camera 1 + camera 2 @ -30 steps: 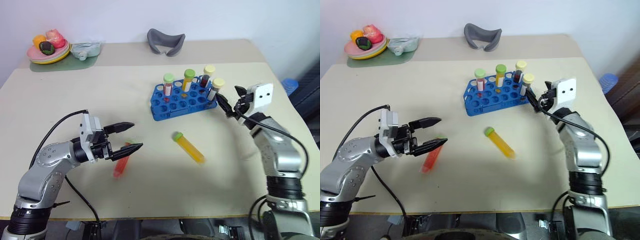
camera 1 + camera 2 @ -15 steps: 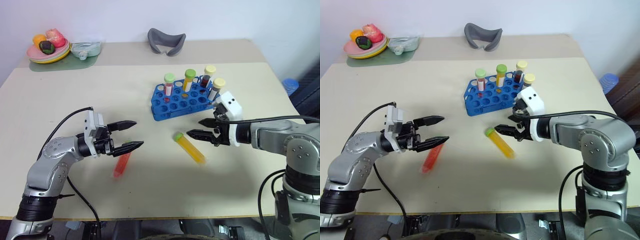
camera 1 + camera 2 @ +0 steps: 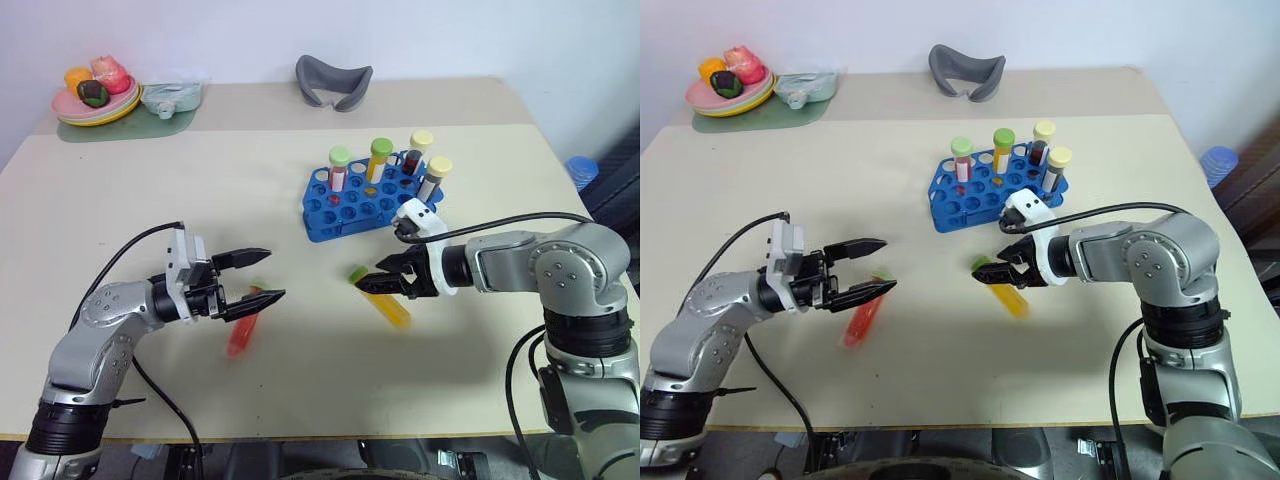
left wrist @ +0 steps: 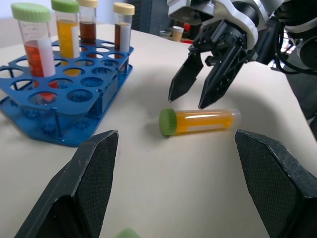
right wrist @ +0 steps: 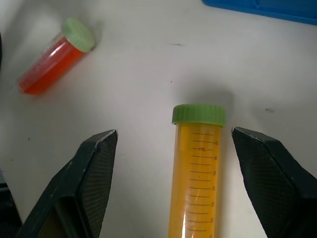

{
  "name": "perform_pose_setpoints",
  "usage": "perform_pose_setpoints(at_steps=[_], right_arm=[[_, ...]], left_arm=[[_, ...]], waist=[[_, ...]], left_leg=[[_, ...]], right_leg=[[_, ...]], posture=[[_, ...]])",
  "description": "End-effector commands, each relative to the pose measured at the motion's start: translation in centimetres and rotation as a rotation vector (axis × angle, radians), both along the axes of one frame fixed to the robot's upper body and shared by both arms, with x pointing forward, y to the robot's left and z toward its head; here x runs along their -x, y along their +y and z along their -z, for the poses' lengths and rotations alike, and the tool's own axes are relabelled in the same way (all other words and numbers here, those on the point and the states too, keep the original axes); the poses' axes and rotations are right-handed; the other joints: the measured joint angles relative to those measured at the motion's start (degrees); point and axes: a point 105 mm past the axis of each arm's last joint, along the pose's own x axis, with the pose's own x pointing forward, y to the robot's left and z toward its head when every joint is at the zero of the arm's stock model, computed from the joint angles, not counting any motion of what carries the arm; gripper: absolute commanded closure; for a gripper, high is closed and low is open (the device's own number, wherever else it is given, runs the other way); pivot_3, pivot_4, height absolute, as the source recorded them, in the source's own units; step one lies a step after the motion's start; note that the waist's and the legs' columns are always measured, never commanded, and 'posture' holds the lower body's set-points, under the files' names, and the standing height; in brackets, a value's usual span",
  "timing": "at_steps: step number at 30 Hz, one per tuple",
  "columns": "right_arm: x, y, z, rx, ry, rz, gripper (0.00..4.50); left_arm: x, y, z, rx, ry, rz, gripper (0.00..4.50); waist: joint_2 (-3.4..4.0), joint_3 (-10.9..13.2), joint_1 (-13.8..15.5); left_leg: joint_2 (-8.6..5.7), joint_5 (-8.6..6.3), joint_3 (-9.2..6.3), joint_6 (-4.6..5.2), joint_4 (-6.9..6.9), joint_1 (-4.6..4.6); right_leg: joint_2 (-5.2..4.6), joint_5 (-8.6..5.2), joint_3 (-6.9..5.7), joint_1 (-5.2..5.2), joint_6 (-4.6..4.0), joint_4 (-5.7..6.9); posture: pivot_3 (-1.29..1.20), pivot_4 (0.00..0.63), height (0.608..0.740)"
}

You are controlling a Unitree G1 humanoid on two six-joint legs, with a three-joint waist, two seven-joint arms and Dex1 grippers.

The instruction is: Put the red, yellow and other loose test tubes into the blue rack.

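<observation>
Yellow test tube (image 5: 194,173) lies flat on the table near the blue rack (image 3: 365,200). My right gripper (image 3: 388,281) hovers over it, fingers apart, ready to pick up; next I should descend and close.

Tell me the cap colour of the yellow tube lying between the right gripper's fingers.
Green. The yellow tube has a green screw cap, clearest in the right wrist view.
</observation>
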Motion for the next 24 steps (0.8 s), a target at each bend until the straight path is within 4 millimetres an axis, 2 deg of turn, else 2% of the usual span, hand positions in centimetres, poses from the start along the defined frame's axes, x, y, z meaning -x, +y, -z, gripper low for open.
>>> perform_pose_setpoints(at_steps=[1,10,18,24], right_arm=[[-0.1,0.4,-0.1,0.033,-0.034,0.001,0.80],[-0.2,0.5,1.3,0.169,-0.144,0.045,0.80],[-1.9,-1.2,1.8,0.282,-0.219,0.142,0.80],[-1.5,-0.9,2.1,0.292,-0.205,0.119,0.80]], left_arm=[[0.3,0.2,-1.0,0.001,-0.038,-0.005,0.66],[0.4,0.2,-1.2,-0.007,-0.036,-0.004,0.66],[0.2,0.1,-1.2,-0.007,-0.036,0.003,0.66],[0.2,0.2,-1.1,-0.006,-0.037,-0.002,0.66]], waist=[[0.00,0.00,-0.01],[0.00,0.00,-0.03],[0.00,0.00,-0.03],[0.00,0.00,-0.06]], left_leg=[[0.00,0.00,0.00,0.00,0.00,0.00],[0.00,0.00,-0.01,0.00,-0.01,-0.03],[0.00,0.00,-0.01,0.00,0.00,-0.04],[0.00,0.00,-0.01,0.00,0.00,-0.04]], right_leg=[[0.00,0.00,0.00,0.00,0.00,0.00],[0.00,0.00,-0.01,-0.03,0.00,-0.01],[0.00,0.00,0.00,-0.05,0.00,-0.01],[0.00,0.00,0.00,-0.05,0.00,-0.01]], posture=[[0.00,0.150,0.740],[0.00,0.150,0.740],[0.00,0.150,0.740],[0.00,0.150,0.740]])
